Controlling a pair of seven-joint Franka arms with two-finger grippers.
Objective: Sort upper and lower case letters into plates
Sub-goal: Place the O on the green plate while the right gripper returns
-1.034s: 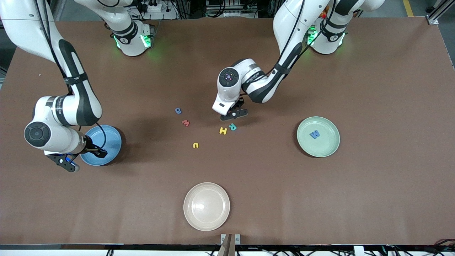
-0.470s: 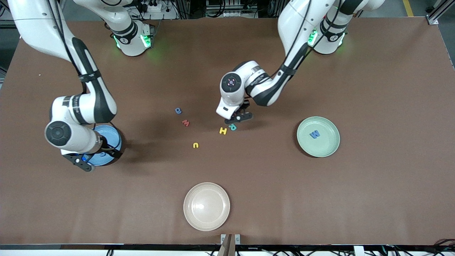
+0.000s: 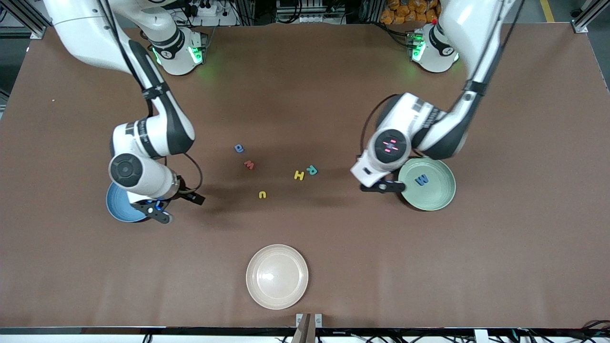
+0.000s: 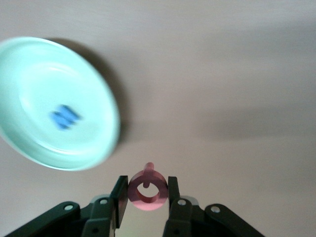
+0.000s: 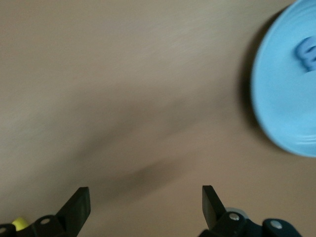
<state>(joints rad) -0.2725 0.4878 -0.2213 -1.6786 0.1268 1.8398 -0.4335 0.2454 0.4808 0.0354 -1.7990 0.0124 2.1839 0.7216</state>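
table [image 3: 333, 267]: brown, matt, looks like a smooth mat
green plate [image 3: 436, 197]: smooth, looks like plastic, soft shine
blue plate [image 3: 116, 209]: smooth, little gloss
cream plate [image 3: 277, 276]: smooth, glossy highlight
pink letter [image 4: 147, 190]: matt, looks like foam

The front camera looks down from high, facing both arms. Each wrist camera looks down closely; the left shares the green plate [image 4: 54, 106] [image 3: 427, 183], the right the blue plate [image 5: 289, 89] [image 3: 119, 207].
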